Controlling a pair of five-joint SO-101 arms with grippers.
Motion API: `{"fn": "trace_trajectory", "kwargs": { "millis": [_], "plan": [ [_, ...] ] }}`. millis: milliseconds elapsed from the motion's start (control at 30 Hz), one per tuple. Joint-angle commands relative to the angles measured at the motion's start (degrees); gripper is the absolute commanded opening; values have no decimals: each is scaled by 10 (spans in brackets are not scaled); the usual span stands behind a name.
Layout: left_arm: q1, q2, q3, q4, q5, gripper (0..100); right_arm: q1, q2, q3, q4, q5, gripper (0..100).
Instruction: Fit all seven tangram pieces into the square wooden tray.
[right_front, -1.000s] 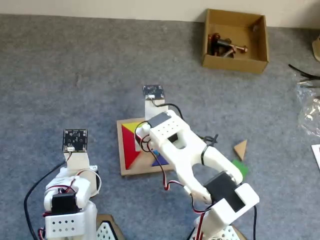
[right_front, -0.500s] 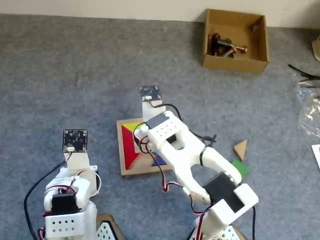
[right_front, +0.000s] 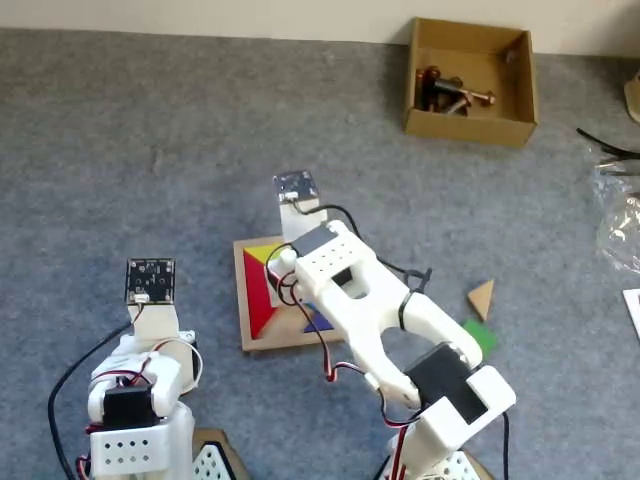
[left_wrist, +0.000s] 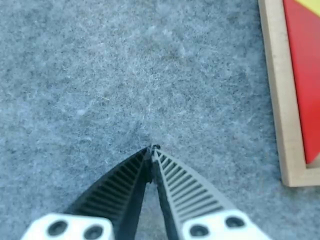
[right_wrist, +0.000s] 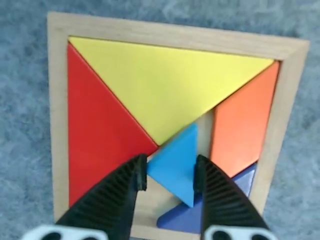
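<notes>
A grey carpeted table (right_front: 150, 130) carries everything. The right arm (right_front: 370, 310) is stretched from the near edge over the square wooden tray (right_front: 245, 300) at the centre, so that much of the tray is covered in the high view. The left arm (right_front: 135, 400) is folded at the near left, well apart from the tray. A cardboard box (right_front: 470, 80) is set at the far right.

Inside the tray a yellow triangle (right_wrist: 165, 85), a red triangle (right_wrist: 97, 125) and an orange piece (right_wrist: 240, 125) are seated. A strip of bare wood is left between the orange piece and the light blue triangle (right_wrist: 175, 165). The right tool (right_wrist: 170, 170) is clenched on the light blue triangle from both sides. A dark blue piece (right_wrist: 245, 181) is partly hidden behind one finger.

The left tool (left_wrist: 151, 148) is held clenched, tips together, above bare table, left of the tray's corner, which is cut off by the frame edge.

Right of the tray, a wooden triangle (right_front: 482, 297) and a green piece (right_front: 478, 335) lie loose; the green piece is partly covered by the right arm.
</notes>
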Motion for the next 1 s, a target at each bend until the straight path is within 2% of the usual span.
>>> {"fn": "trace_trajectory", "kwargs": {
  "millis": [0,367,867,967],
  "plan": [
    [-5,4,12,4,1,5,4,-12,-29,-4,6,146],
    [-5,4,12,4,1,5,41,-10,-30,-4,6,146],
    [-5,4,12,4,1,5,37,-8,-30,-4,8,146],
    [-5,4,12,4,1,5,37,-8,-30,-5,8,177]
  ]
}}
